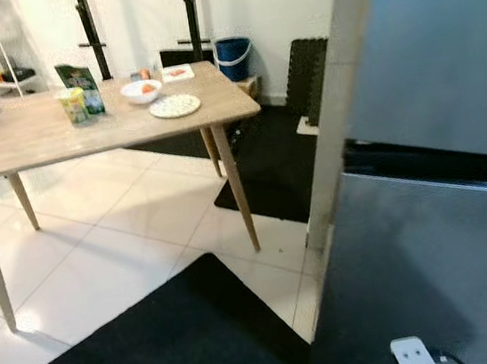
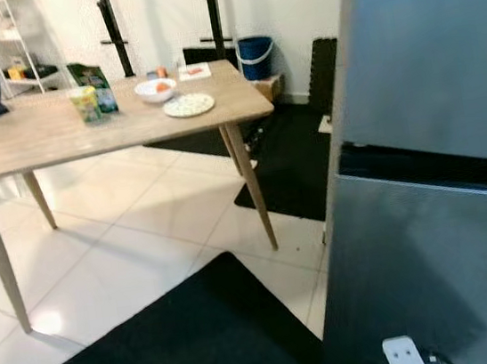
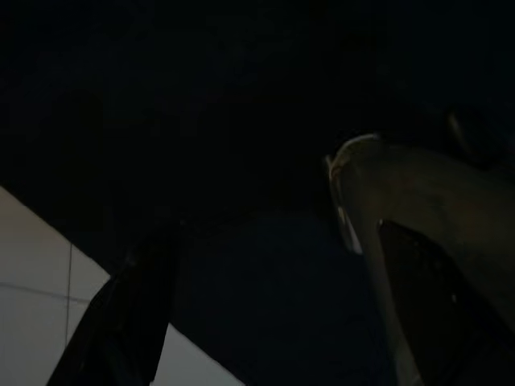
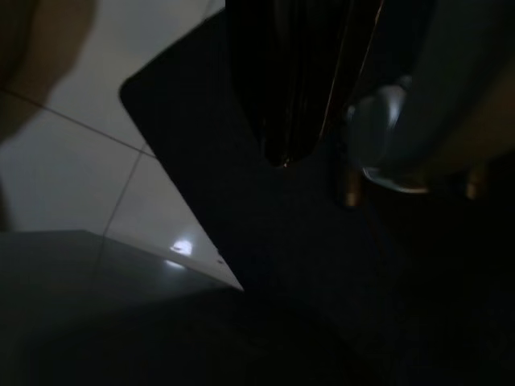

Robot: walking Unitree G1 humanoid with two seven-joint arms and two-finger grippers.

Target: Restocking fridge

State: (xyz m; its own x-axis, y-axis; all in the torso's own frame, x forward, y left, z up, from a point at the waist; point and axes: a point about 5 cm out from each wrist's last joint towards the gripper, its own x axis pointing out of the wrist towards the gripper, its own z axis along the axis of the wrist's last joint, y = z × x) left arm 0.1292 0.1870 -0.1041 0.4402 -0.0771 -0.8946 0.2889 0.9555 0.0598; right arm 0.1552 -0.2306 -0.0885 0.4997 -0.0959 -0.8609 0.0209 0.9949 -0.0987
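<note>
The fridge (image 1: 449, 209) is seen close on the right, its grey doors closed, a dark seam running across between the upper and lower door. It stands upright, its long axis vertical, its front faced toward the camera and slightly toward the table — a stance that suits reaching the door once stock is in hand.

The goods to be restocked are judged to be those on the wooden table (image 1: 31, 138), well apart from the fridge across the white tiled floor (image 1: 126, 242): a yellow-green can (image 1: 74, 105) standing upright, a dark green packet (image 1: 80, 85) propped just behind it, a white bowl (image 1: 142, 91) with something orange inside, and a pale plate (image 1: 174, 107) near the table's edge. They are grouped near the table's fridge-side end, presumably laid out for easy pickup.

Both arms are hung low and moving over the black mat (image 1: 166, 345). The left gripper (image 3: 241, 265) and the right gripper (image 4: 290, 121) are shown in deep shade in the wrist views; nothing appears held, and the left fingers are spread, but whether the right ones are spread or pressed together cannot be told.

No item has yet been collected, so the task is judged barely begun.
</note>
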